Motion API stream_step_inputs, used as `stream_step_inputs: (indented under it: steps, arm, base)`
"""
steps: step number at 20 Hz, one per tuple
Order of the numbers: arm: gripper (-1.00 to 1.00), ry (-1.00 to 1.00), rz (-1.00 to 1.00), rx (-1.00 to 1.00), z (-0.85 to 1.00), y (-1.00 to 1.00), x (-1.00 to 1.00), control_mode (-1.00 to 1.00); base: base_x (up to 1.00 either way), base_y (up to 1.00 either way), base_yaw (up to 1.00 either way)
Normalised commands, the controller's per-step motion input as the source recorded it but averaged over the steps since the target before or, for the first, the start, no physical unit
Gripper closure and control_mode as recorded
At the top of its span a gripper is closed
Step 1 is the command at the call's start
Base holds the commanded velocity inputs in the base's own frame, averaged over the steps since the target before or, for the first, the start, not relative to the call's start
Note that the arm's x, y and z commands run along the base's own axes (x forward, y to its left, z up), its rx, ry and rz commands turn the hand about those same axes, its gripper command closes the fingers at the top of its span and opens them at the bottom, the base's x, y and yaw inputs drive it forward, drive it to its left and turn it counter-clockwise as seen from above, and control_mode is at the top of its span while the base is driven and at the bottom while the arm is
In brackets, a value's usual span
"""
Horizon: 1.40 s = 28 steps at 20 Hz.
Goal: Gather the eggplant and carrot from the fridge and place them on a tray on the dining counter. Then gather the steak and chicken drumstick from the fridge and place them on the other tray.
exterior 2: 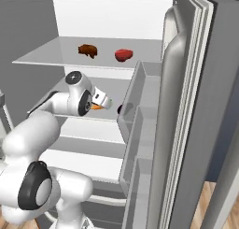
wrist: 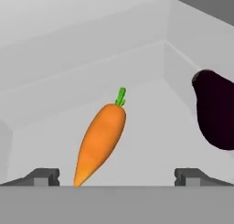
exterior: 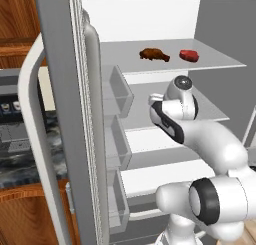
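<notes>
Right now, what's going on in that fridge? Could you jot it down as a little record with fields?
fridge: doors open, shelves in view
top shelf: chicken drumstick left, steak right, apart
middle shelf: carrot lying flat, green tip pointing to the back; eggplant beside it, not touching
gripper: open, reaching into the middle shelf, the carrot's thin end between its fingertips, nothing held

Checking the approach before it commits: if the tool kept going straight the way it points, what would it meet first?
Probably the carrot, lying between the open tool tips; the eggplant sits off to the side.
</notes>
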Motion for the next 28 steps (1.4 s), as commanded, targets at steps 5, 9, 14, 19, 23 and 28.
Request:
stream_step_inputs:
  steps: [5, 9, 14, 19, 23, 28]
  arm:
    - [-1.00, 0.06, 0.00, 0.01, -0.21, -0.11, 0.45, -1.00]
    - [-1.00, 0.04, 0.00, 0.00, -0.24, 0.00, 0.43, -1.00]
    - [-1.00, 0.04, 0.00, 0.00, -0.27, 0.00, 0.40, -1.00]
    - [-1.00, 0.02, 0.00, 0.00, -0.25, 0.00, 0.24, -1.00]
    - [-1.00, 0.00, 0.00, 0.00, -0.17, 0.01, 0.00, -1.00]
    - [-1.00, 0.00, -0.01, 0.00, -0.06, 0.13, 0.00, -1.00]
  base:
    - [0.00, 0.00, 0.00]
    - [0.00, 0.00, 0.00]
    - [0.00, 0.00, 0.00]
    - [0.00, 0.00, 0.00]
    - [0.00, 0.00, 0.00]
    - [0.00, 0.00, 0.00]
